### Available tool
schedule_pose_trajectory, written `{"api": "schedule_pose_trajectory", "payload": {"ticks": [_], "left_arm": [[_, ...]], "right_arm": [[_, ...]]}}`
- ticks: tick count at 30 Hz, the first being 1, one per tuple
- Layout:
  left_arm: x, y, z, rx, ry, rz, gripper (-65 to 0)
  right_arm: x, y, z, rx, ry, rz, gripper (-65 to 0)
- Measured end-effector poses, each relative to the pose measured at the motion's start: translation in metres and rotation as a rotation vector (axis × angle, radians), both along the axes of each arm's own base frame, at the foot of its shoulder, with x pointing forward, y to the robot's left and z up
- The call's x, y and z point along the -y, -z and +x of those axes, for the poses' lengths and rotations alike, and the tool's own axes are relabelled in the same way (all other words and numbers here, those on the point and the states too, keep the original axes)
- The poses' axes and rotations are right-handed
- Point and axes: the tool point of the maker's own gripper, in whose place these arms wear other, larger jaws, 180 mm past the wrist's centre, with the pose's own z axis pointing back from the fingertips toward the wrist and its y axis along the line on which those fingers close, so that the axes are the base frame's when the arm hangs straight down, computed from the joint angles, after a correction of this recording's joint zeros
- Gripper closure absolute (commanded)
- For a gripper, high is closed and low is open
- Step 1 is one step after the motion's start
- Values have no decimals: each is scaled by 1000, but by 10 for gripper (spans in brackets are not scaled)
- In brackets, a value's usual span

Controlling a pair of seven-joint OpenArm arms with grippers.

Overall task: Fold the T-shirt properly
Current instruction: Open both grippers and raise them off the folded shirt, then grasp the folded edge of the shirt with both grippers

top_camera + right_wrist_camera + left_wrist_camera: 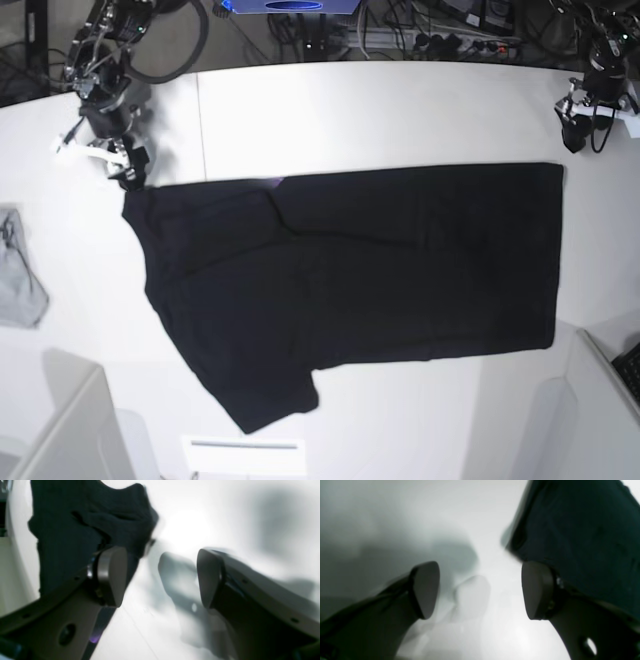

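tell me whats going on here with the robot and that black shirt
A two-armed robot is working on folding a black T-shirt spread across a white table. The shirt looks partly folded, with one sleeve sticking out at the near edge. Both grippers are open and holding nothing: the right gripper sits at one corner of the shirt, and the left gripper at the opposite end's corner. A small grey cloth lies off to the side.
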Motion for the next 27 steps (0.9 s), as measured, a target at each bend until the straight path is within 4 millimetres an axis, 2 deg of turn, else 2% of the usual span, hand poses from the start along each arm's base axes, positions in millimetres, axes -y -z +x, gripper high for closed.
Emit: {"api": "schedule_pose_trajectory", "payload": {"ticks": [6,10,17,22,27], "left_arm": [[-1,0,1,3,-2,0,-487],[-1,0,1,3,-2,0,-487],[0,-1,3,9,-2,-1,-487],[-1,-2,5,11,-1,0,-487],[-1,-6,15,38,-4,0,-487]], "right_arm": [[0,2,6,10,1,5,-411],[-1,-2,19,28,-1,13,-411],[-26,-5,39,40,-70,38,-411],[-21,-1,49,20,-83,-25,-411],[-21,1,55,18,-86,-35,-410]]}}
